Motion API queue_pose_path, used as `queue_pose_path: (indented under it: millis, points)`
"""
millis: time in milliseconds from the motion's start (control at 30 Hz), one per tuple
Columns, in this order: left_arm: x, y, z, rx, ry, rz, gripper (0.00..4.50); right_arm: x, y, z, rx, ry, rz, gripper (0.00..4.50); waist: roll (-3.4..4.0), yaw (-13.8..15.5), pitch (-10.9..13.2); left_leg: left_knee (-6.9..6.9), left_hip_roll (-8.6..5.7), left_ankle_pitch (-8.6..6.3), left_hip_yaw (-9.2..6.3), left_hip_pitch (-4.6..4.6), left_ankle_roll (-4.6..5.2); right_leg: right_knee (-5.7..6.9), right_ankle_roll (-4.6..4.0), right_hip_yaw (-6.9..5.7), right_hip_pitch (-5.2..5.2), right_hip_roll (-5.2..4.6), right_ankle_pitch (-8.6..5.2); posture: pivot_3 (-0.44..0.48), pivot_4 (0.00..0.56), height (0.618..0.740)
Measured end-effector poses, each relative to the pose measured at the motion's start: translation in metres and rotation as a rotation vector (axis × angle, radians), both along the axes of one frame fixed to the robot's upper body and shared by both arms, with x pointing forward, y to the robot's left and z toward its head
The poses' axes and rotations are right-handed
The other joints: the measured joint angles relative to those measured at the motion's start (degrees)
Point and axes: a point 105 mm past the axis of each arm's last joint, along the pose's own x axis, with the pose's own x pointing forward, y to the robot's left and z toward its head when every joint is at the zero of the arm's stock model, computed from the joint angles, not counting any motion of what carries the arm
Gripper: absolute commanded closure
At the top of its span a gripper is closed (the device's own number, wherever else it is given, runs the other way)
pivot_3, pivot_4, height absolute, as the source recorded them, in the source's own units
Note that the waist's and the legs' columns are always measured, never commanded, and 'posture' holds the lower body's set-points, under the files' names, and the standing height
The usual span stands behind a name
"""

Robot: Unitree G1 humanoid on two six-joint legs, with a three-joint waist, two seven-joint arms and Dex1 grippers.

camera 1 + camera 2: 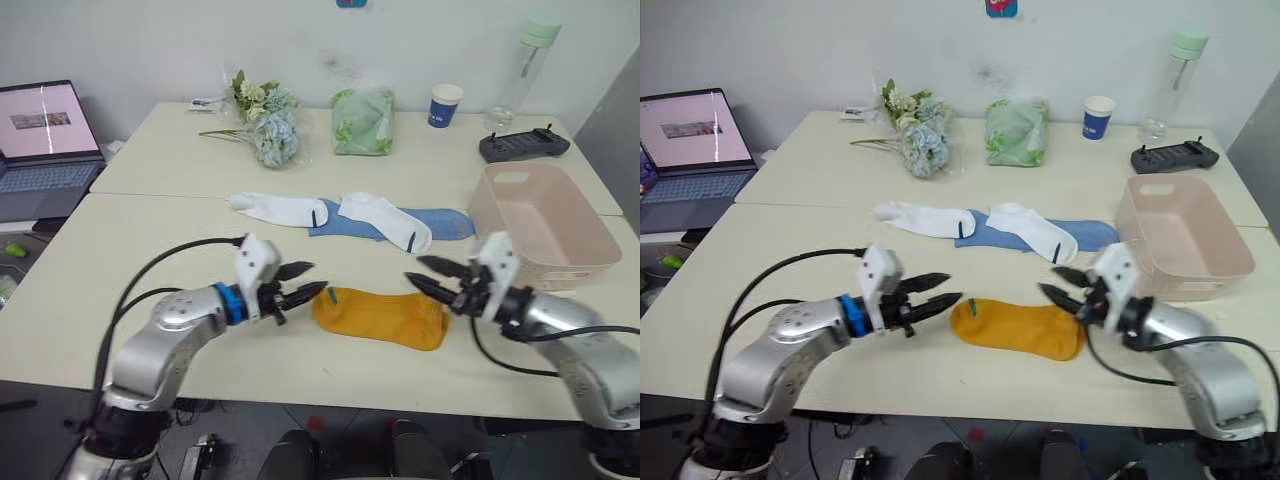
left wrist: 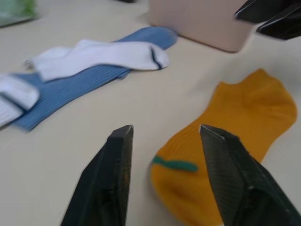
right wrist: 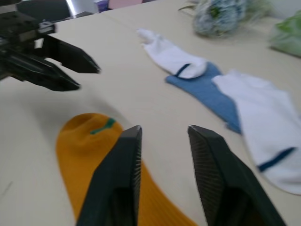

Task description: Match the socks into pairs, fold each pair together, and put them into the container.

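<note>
A mustard-yellow sock (image 1: 385, 317) lies flat near the table's front edge, between my two grippers. My left gripper (image 1: 308, 281) is open just left of its toe end, empty. At the sock's right end my right gripper (image 1: 422, 274) is open and empty too. Behind lie two white socks (image 1: 283, 209) (image 1: 390, 220) on top of a light blue sock (image 1: 440, 222). The pale pink container (image 1: 545, 222) stands at the right, empty as far as I can see.
At the table's back are a flower bunch (image 1: 268, 122), a green patterned cloth bundle (image 1: 362, 121), a blue-and-white paper cup (image 1: 445, 105), a clear bottle (image 1: 525, 70) and a black controller (image 1: 524, 145). A laptop (image 1: 45, 150) sits at the far left.
</note>
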Motion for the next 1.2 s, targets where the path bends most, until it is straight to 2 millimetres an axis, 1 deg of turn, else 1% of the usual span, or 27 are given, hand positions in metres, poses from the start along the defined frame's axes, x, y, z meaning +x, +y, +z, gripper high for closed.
queue_pose_path:
  millis: [67,100,133,200,300,400,600,733,833,933,1033,1100,1200]
  points:
    - [0.001,-0.007,-0.010,0.037,-0.012,-0.029,3.92,-0.001,0.003,-0.014,-0.036,0.016,0.003,4.45,0.00,0.00,0.00,-0.01,0.02,0.00,-0.01,0.01,0.00,0.03,0.00,-0.02,-0.01,0.01,0.00,0.000,0.150,0.740]
    - [0.001,-0.009,-0.015,0.059,-0.016,-0.044,4.27,-0.002,0.003,-0.022,-0.057,0.027,-0.003,4.50,0.00,-0.01,0.00,-0.02,0.03,0.00,-0.01,0.03,0.00,0.04,0.00,-0.03,-0.01,0.03,0.00,0.000,0.150,0.740]
    - [0.001,-0.011,-0.020,0.074,-0.017,-0.055,4.47,-0.002,0.002,-0.030,-0.074,0.042,-0.008,4.50,0.00,-0.02,0.00,-0.02,0.03,0.00,-0.01,0.03,0.00,0.05,0.00,-0.02,-0.02,0.03,0.00,0.000,0.150,0.740]
    - [-0.002,-0.015,-0.028,0.107,-0.024,-0.090,4.47,-0.003,-0.001,-0.046,-0.111,0.071,-0.023,4.50,0.01,-0.15,0.00,-0.02,0.03,0.00,0.03,0.03,0.00,0.06,0.00,0.02,-0.03,0.03,0.00,0.000,0.150,0.740]
    - [-0.001,-0.017,-0.038,0.134,-0.036,-0.107,4.47,-0.002,-0.005,-0.056,-0.149,0.071,-0.039,4.50,0.02,-0.23,-0.01,-0.01,0.03,0.00,0.03,0.08,0.00,0.10,0.00,0.02,-0.01,0.03,0.00,0.000,0.150,0.740]
    - [0.005,-0.009,-0.056,0.180,-0.007,-0.075,4.47,-0.005,-0.017,-0.069,-0.180,0.092,-0.063,4.50,0.02,-0.17,-0.01,-0.01,0.02,0.00,0.01,0.07,0.00,0.08,0.01,0.00,0.00,0.03,0.00,0.000,0.150,0.740]
    - [0.004,-0.001,-0.060,0.180,-0.001,-0.068,4.47,-0.004,-0.042,-0.068,-0.189,0.079,-0.116,4.50,0.03,-0.24,-0.02,0.00,0.04,0.00,0.04,0.14,0.00,0.13,0.01,0.03,0.02,0.04,0.00,0.000,0.150,0.740]
    - [0.002,0.013,-0.059,0.154,0.020,-0.036,4.47,-0.009,-0.055,-0.066,-0.162,0.093,-0.127,4.50,0.04,-0.24,-0.02,-0.01,0.04,0.00,0.03,0.14,0.01,0.13,0.01,0.04,0.03,0.04,0.00,0.000,0.150,0.740]
    - [0.004,0.017,-0.052,0.117,0.026,-0.021,4.47,-0.016,-0.048,-0.056,-0.089,0.085,-0.083,4.50,0.04,-0.25,-0.02,0.00,0.05,0.00,0.02,0.14,0.01,0.14,0.01,0.03,0.03,0.04,0.00,0.000,0.150,0.740]
    - [0.001,0.011,-0.040,0.078,0.003,-0.045,4.47,-0.019,-0.039,-0.043,-0.048,0.057,-0.036,4.50,0.03,-0.22,-0.02,0.00,0.04,0.00,0.01,0.12,0.01,0.12,0.01,0.03,0.03,0.04,0.00,0.000,0.150,0.740]
    - [-0.004,0.004,-0.032,0.070,-0.014,-0.082,4.47,-0.023,-0.031,-0.037,-0.037,0.054,-0.001,4.50,0.03,-0.22,-0.02,0.00,0.05,0.00,0.01,0.13,0.01,0.13,0.01,0.01,0.03,0.04,0.00,0.000,0.150,0.740]
    - [-0.008,0.003,-0.032,0.087,-0.013,-0.105,4.47,-0.025,-0.028,-0.039,-0.048,0.064,0.015,4.50,0.03,-0.23,-0.02,-0.01,0.05,0.00,0.02,0.14,0.01,0.13,0.01,0.02,0.03,0.04,0.00,0.000,0.150,0.740]
    - [-0.011,0.003,-0.041,0.135,0.006,-0.116,4.47,-0.028,-0.025,-0.055,-0.126,0.101,0.041,4.50,0.04,-0.22,-0.02,0.00,0.03,0.00,0.02,0.13,0.01,0.13,0.01,0.02,0.03,0.04,0.00,0.000,0.150,0.740]
